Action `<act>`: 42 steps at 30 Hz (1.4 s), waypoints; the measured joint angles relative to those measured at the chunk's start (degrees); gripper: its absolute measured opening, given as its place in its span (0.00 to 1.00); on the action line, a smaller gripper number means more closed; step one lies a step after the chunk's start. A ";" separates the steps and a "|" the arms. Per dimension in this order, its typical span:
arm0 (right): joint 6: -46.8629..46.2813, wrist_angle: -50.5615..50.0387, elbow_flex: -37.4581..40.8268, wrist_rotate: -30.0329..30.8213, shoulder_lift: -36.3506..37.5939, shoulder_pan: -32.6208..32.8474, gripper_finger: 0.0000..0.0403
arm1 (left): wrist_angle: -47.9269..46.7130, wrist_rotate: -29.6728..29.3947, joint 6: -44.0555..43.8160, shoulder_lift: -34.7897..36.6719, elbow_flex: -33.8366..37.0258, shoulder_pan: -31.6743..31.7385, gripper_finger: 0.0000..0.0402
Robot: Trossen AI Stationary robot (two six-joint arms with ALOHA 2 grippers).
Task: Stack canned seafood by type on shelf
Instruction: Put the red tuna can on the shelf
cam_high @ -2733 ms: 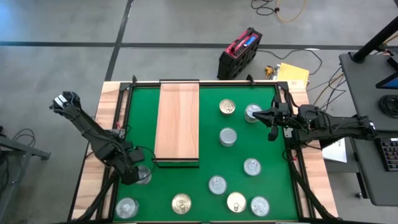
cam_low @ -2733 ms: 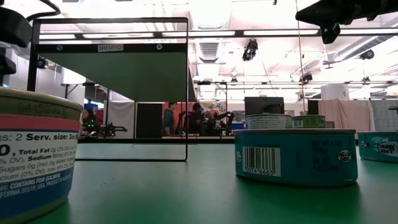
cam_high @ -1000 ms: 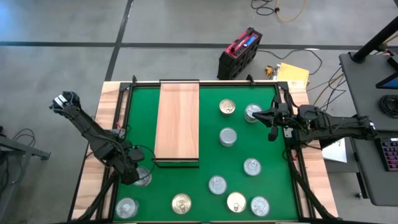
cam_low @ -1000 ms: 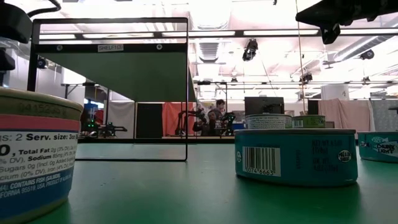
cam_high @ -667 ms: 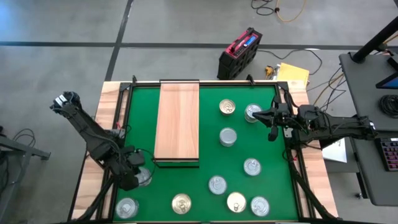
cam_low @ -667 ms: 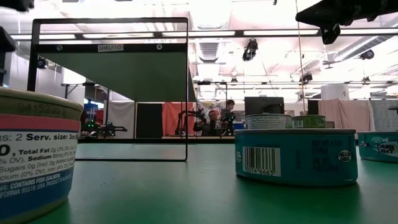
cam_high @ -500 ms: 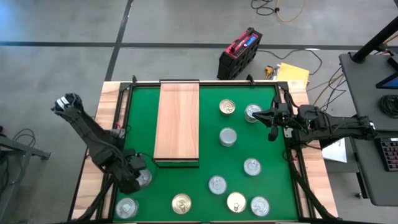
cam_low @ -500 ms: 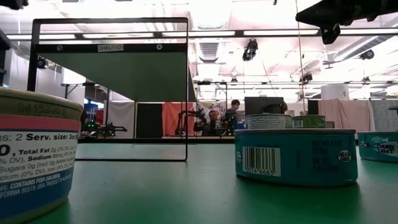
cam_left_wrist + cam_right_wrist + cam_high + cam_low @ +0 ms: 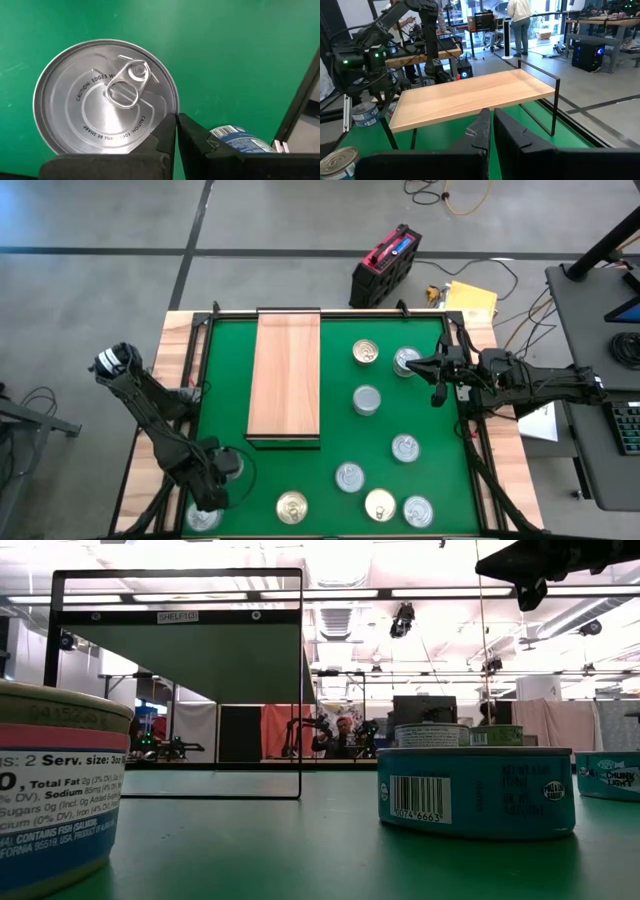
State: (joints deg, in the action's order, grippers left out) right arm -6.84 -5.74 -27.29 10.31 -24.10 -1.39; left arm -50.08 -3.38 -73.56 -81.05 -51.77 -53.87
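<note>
Since the earlier frames my left arm has swung toward the near edge of the table: the left gripper [image 9: 212, 492] was above the silver can near the shelf's near-left corner, and now it hangs closer to the near-left corner of the green mat [image 9: 310, 450]. In the left wrist view the fingers [image 9: 167, 131] are pressed together and hold nothing. Directly under them lies a silver can [image 9: 105, 97] with its pull-tab up, and a second can [image 9: 240, 139] with a blue label shows beside the fingers.

The right arm has not moved. The right gripper [image 9: 437, 370] stays at the right side of the mat, next to a silver can [image 9: 405, 360]; its fingers [image 9: 483, 125] are also closed on nothing.

The shelf [image 9: 285, 375] stands on the left half of the mat, and I see no can on its wooden board. The other cans are all on the mat: three more in the right half, and a row along the near edge where two have gold lids, one [image 9: 291, 506] and another [image 9: 379, 503]. In the low view a teal can [image 9: 475, 790] stands close to the camera.
</note>
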 joint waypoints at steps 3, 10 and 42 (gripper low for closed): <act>-0.01 0.00 0.00 0.00 -0.21 0.01 0.03 | -1.79 -1.19 -1.59 -0.32 0.06 0.02 0.00; 0.01 0.00 0.00 0.00 -0.82 0.01 0.03 | -5.78 -5.61 -5.86 -0.40 0.36 0.02 0.00; 0.01 0.00 0.09 0.00 -3.82 0.00 0.03 | -0.38 -6.38 -8.00 -1.29 1.25 -0.11 0.00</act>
State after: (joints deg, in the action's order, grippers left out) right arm -6.83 -5.74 -27.20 10.31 -27.92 -1.39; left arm -50.46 -9.76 -81.57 -82.34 -50.52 -53.98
